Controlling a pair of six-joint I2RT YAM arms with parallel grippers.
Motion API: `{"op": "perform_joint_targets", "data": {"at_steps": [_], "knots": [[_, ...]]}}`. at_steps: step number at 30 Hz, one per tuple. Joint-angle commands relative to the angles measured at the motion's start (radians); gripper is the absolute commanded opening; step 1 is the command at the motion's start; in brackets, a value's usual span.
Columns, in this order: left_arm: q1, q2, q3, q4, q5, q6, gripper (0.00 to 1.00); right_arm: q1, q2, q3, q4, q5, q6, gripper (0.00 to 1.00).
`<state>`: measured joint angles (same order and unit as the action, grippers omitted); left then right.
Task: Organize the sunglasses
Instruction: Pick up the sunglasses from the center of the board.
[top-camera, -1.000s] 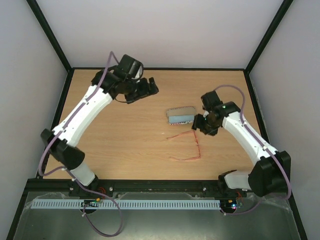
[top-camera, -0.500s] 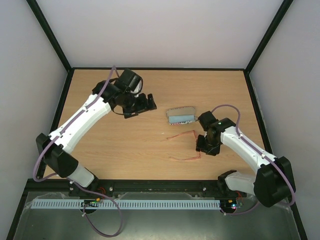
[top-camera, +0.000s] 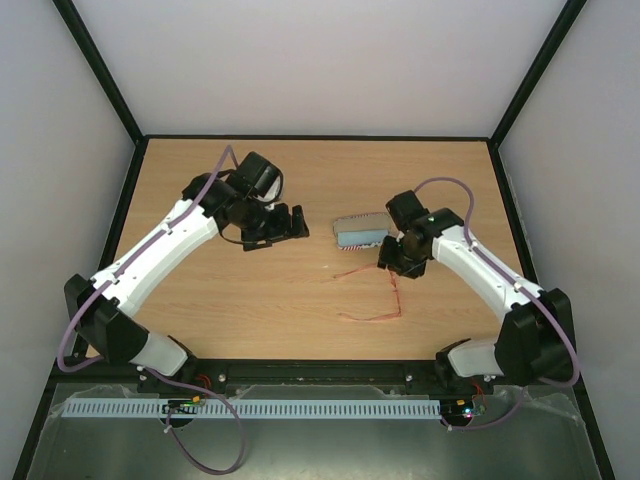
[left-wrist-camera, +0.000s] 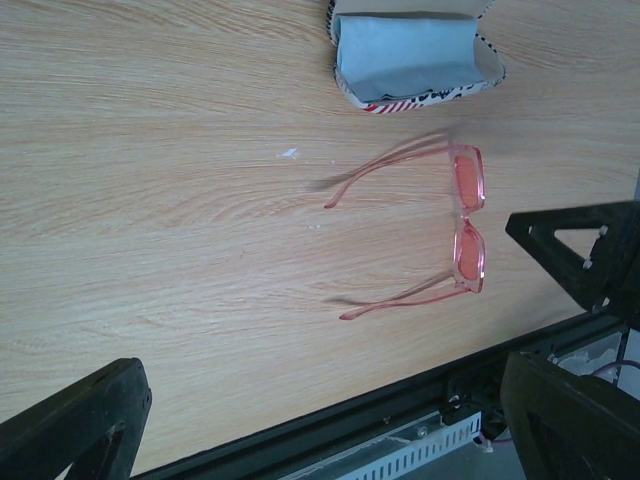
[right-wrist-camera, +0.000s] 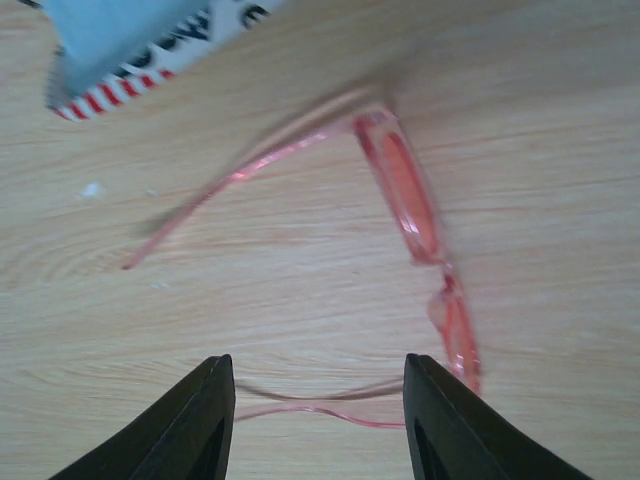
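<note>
One pair of sunglasses (left-wrist-camera: 467, 232), arms unfolded, lay flat on the wooden table (top-camera: 250, 300) near the open flag-patterned case (top-camera: 360, 231). My right gripper (right-wrist-camera: 318, 400) hovered above them, jaws apart and empty. My left gripper (top-camera: 288, 223), jaws wide, hung well apart.

Bright, even, diffuse light, soft faint shadows; right wrist view slightly blurred (sunglasses (right-wrist-camera: 405, 195) smeared at the arms)

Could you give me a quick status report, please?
Left gripper open, empty. Right gripper open over sunglasses, nothing held. Sunglasses unfolded, flat, beside open case. Nothing in the way.
</note>
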<state>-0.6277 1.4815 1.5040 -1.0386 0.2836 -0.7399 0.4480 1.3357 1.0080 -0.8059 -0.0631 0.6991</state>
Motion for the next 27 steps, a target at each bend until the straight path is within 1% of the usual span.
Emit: {"op": "perform_joint_targets", "data": {"at_steps": [1,3,6,9,14,16,18,21,23,27], "knots": [[0.002,-0.033,-0.014,-0.027,0.031,0.025,0.99,0.023,0.054,0.072,-0.014,-0.045,0.030,0.48],[0.002,-0.043,-0.030,-0.017,0.016,0.017,0.99,0.054,0.069,0.090,-0.032,-0.045,0.040,0.47],[0.005,-0.055,-0.035,-0.003,0.021,-0.013,0.99,0.115,0.061,0.101,-0.115,-0.020,0.077,0.48],[0.006,-0.060,-0.038,0.012,0.026,-0.030,0.99,0.182,-0.012,0.063,-0.162,-0.025,0.159,0.47],[0.005,-0.046,-0.044,0.017,0.039,-0.008,0.99,0.278,-0.157,-0.017,-0.221,-0.043,0.337,0.48],[0.005,-0.041,-0.053,0.021,0.046,0.009,0.99,0.315,-0.211,-0.081,-0.220,-0.053,0.429,0.48],[0.005,-0.034,-0.062,0.027,0.054,0.027,0.99,0.345,-0.255,-0.137,-0.220,-0.040,0.506,0.51],[0.006,-0.024,-0.068,0.036,0.065,0.047,0.99,0.352,-0.310,-0.209,-0.201,0.002,0.602,0.54],[0.007,-0.019,-0.069,0.038,0.069,0.060,0.99,0.353,-0.314,-0.236,-0.177,0.035,0.660,0.58],[0.009,-0.018,-0.073,0.038,0.092,0.083,0.99,0.352,-0.271,-0.276,-0.096,0.069,0.769,0.62]]}}
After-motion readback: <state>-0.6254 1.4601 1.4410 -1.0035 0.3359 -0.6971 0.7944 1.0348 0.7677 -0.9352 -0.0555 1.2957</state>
